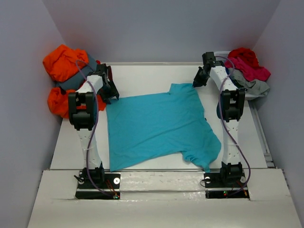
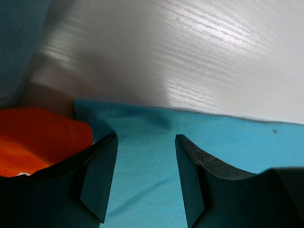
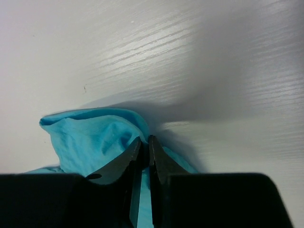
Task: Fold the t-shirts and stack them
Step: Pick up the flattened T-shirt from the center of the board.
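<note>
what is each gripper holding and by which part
The right gripper pinches the turquoise t-shirt at its bunched far right corner; the left gripper is open, holding nothing.

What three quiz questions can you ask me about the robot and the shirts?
1. True or false: the right gripper is pinching the turquoise shirt.
2. What colour tops the cloth pile on the left? A green, B orange, C yellow.
3. Fill in: the left gripper is ____ (open or shut).
Key: 1 true; 2 B; 3 open.
</note>
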Tool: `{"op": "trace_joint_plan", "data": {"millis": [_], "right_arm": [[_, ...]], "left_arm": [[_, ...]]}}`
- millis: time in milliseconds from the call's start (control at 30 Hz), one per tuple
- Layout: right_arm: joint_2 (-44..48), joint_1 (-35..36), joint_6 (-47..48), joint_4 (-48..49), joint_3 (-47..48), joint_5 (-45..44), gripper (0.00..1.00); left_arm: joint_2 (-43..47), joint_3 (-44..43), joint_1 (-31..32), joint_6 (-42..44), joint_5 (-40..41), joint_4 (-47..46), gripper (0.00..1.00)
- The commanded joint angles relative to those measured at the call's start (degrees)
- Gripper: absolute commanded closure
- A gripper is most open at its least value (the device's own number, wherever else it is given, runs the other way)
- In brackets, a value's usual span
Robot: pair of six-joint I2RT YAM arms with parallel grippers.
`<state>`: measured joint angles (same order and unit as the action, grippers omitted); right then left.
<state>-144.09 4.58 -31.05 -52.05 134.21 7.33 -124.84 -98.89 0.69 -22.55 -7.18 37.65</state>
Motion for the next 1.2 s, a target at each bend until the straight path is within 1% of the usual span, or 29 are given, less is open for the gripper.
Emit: {"op": "trace_joint_plan", "data": {"millis": [0, 33, 133, 533, 733, 867, 1033, 1167], "right_arm": [[-0.14, 0.34, 1.08, 1.87, 1.84, 0.14, 0.87], [-0.05, -0.18, 1.16, 1.78, 1.93, -0.04, 0.91], [0.39, -0.18, 1.25, 1.60, 2.02, -0.65, 0.93], [6.01, -4.84, 0.99, -0.33, 1.76, -3.90, 0.93], [7.68, -5.99, 1.25, -0.51, 1.49, -4.08, 0.93], [7.86, -5.99, 1.34, -0.51, 1.49, -3.38, 0.93], [7.60, -5.99, 1.25, -0.42, 1.49, -2.15, 0.93], [7.68, -5.99, 1.34, 0.02, 0.61, -0.31, 0.93]], "left_arm": [[2.58, 0.63, 0.10, 0.66, 1.99, 2.43, 0.37], [2.58, 0.63, 0.10, 0.75, 2.34, 2.78, 0.37], [2.58, 0.63, 0.10, 0.84, 2.52, 2.96, 0.37], [1.61, -0.68, 0.10, 1.10, 2.08, 3.48, 0.37], [0.65, -2.44, 0.10, 1.54, 4.28, 5.06, 0.37], [-0.23, -4.29, 1.15, 1.80, 8.48, 6.91, 0.37], [-2.77, -7.36, 1.16, 2.42, 8.32, 8.40, 0.37], [-3.39, -10.52, 2.21, 2.77, 8.32, 7.88, 0.37]]}}
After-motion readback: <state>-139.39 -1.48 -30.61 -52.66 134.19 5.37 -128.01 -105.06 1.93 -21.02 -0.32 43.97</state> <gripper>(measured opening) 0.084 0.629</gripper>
